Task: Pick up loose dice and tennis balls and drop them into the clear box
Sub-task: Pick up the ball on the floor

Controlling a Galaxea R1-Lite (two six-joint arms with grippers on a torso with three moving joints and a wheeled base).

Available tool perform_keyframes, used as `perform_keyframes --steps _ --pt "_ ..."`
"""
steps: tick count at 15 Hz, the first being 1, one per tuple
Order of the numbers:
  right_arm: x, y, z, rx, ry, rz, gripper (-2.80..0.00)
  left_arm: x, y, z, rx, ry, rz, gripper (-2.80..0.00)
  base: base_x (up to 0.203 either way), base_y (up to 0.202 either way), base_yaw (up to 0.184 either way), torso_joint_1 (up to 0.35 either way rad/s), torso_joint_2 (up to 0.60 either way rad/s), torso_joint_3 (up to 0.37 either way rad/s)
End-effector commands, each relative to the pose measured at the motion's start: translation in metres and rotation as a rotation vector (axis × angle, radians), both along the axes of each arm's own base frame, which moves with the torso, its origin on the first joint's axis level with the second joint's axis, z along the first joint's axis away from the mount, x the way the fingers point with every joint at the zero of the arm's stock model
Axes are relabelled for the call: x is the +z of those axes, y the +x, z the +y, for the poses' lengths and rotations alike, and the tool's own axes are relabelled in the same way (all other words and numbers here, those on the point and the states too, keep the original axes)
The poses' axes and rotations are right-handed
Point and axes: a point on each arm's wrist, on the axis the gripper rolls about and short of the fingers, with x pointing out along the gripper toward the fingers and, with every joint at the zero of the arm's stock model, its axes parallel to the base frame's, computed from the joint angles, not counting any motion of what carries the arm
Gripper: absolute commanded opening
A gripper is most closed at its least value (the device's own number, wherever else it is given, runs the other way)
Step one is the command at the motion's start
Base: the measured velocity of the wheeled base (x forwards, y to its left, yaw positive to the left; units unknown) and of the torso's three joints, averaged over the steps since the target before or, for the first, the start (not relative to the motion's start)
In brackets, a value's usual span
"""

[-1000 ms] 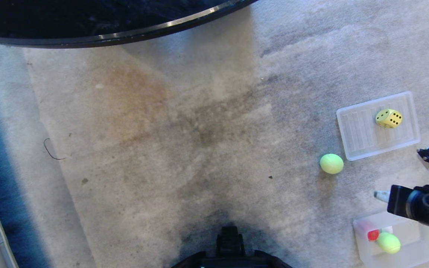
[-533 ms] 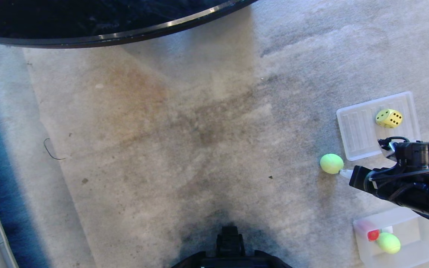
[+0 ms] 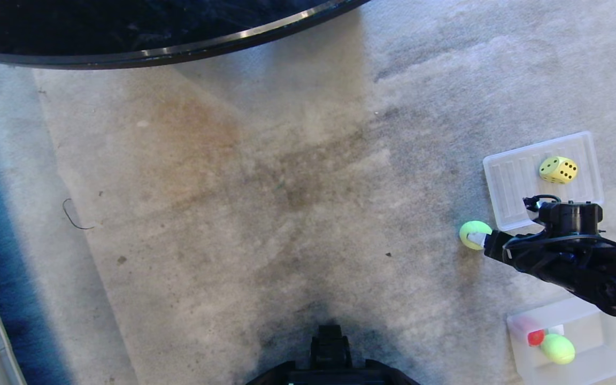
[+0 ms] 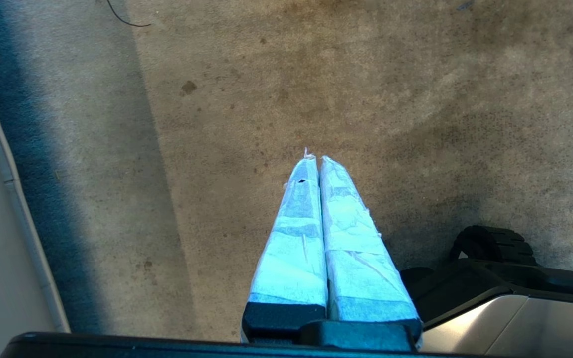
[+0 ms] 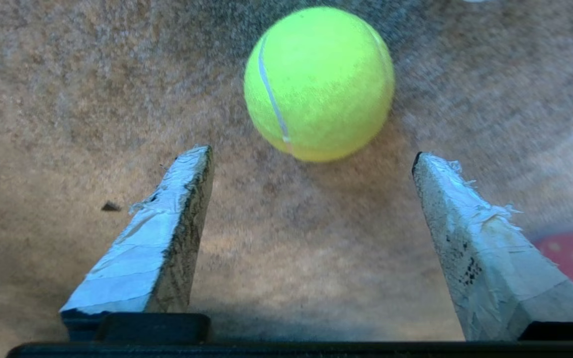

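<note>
Ball (image 5: 319,82) on the carpet (image 3: 286,187) is the one being gone for: the right gripper (image 5: 311,156) hangs just short of it, fingers spread wide with nothing between them. To do this well I'd bring the fingers on until the ball sits midway between them (it looks ready to roll if nudged off-centre), then close. The left gripper (image 4: 315,159) is parked, fingers pressed together.

Nearest the robot, the box (image 3: 602,321) holds a second ball (image 3: 557,348) and a red die (image 3: 536,337). The yellow die (image 3: 557,169) sits on the flat lid (image 3: 511,182), not yet boxed.
</note>
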Motion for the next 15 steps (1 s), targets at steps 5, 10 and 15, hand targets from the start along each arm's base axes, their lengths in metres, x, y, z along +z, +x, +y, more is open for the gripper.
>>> perform_keyframes --steps 5,10,15 --pt "-0.030 0.023 0.000 -0.001 0.000 0.012 0.00 0.000 0.000 0.000 0.000 -0.001 0.000 -2.80 0.000 0.000 0.000 0.000 0.00 0.000" --pt "-0.034 0.041 -0.002 -0.050 -0.014 -0.040 0.00 0.000 0.000 0.000 0.000 -0.001 0.000 -2.80 0.000 0.000 0.000 0.000 0.00 0.000" --pt "-0.037 0.048 -0.002 -0.054 0.005 -0.094 -2.80 0.000 0.000 0.000 0.000 -0.001 0.000 -2.80 0.000 0.000 0.000 0.000 0.00 0.000"
